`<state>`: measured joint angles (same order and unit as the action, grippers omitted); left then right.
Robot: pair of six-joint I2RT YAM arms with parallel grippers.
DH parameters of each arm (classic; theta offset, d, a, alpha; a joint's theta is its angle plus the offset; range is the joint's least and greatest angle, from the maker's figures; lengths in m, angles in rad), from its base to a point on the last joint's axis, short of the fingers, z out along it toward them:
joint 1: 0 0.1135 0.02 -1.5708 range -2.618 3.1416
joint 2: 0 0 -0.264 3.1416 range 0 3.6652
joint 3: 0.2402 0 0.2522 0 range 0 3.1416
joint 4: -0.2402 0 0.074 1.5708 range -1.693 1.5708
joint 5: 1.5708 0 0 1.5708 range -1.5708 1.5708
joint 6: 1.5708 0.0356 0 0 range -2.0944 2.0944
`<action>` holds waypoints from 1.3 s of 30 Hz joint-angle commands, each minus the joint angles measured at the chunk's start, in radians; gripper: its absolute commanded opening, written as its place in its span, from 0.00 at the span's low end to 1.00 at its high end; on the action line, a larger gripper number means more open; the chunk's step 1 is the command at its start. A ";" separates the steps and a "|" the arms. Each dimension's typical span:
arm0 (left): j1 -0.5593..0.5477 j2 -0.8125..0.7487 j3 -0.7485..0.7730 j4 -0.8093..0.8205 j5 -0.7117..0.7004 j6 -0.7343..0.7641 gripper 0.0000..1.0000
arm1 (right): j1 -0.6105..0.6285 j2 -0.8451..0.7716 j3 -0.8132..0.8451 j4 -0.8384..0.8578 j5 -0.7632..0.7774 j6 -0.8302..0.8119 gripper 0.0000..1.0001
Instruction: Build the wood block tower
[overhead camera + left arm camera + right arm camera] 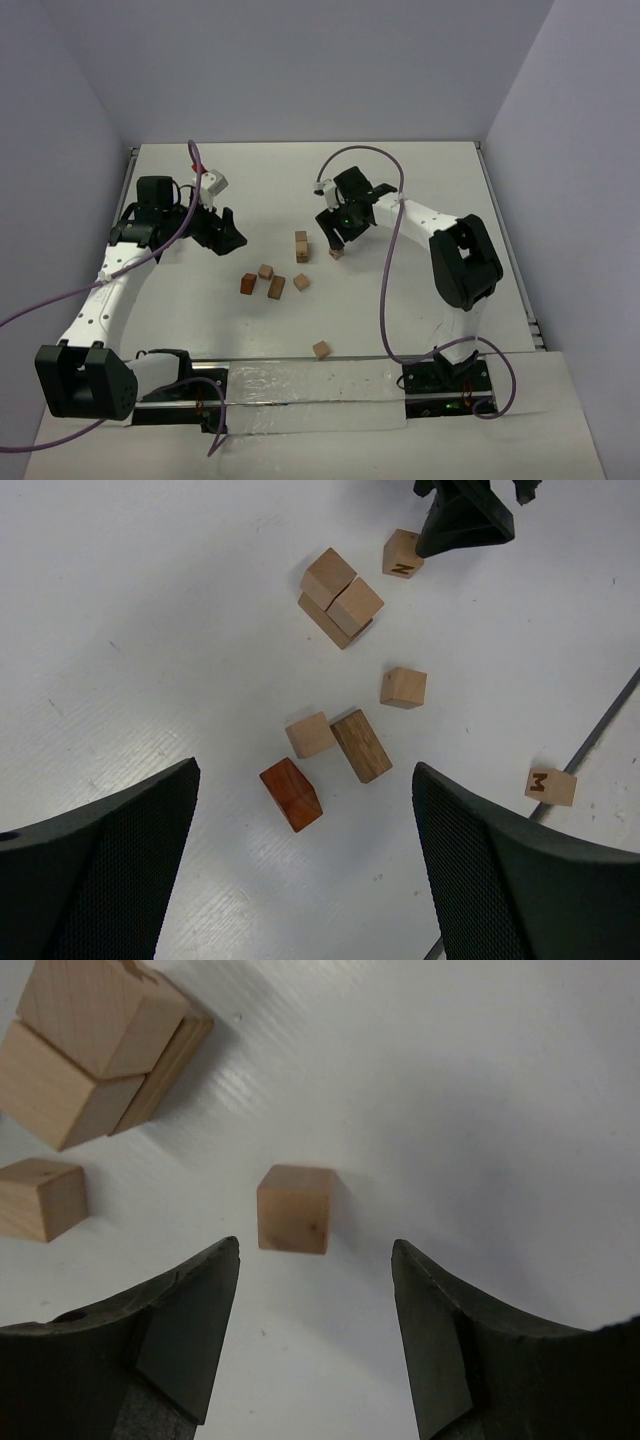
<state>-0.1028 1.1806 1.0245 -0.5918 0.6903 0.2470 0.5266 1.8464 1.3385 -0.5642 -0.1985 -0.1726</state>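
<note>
A short stack of tan wood blocks (301, 245) stands mid-table; it also shows in the left wrist view (340, 597) and the right wrist view (95, 1050). My right gripper (333, 245) is open just right of the stack, low over a small tan cube (294, 1209), which lies just ahead of its open jaws (315, 1260). Loose blocks lie in front of the stack: a reddish one (291, 794), a tan cube (311, 734), a dark brown cuboid (361, 745) and another tan cube (403, 688). My left gripper (228, 240) is open and empty, raised left of them (305, 880).
A lettered cube (321, 349) lies alone near the front edge, also seen in the left wrist view (551, 786). White walls enclose the table on three sides. Purple cables loop beside both arms.
</note>
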 commanded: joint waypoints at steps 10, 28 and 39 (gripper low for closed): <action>0.005 0.020 0.028 -0.025 0.077 0.044 0.93 | 0.004 0.141 0.142 -0.098 -0.071 -0.100 0.61; 0.005 0.012 0.026 -0.019 0.081 0.028 0.93 | 0.060 -0.061 -0.071 0.031 -0.159 0.251 0.00; 0.004 -0.012 0.026 -0.028 0.082 0.018 0.94 | 0.180 -0.092 -0.091 0.106 0.008 0.440 0.00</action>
<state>-0.1028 1.2041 1.0252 -0.6131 0.7377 0.2657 0.6939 1.7445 1.2312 -0.5031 -0.2651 0.1789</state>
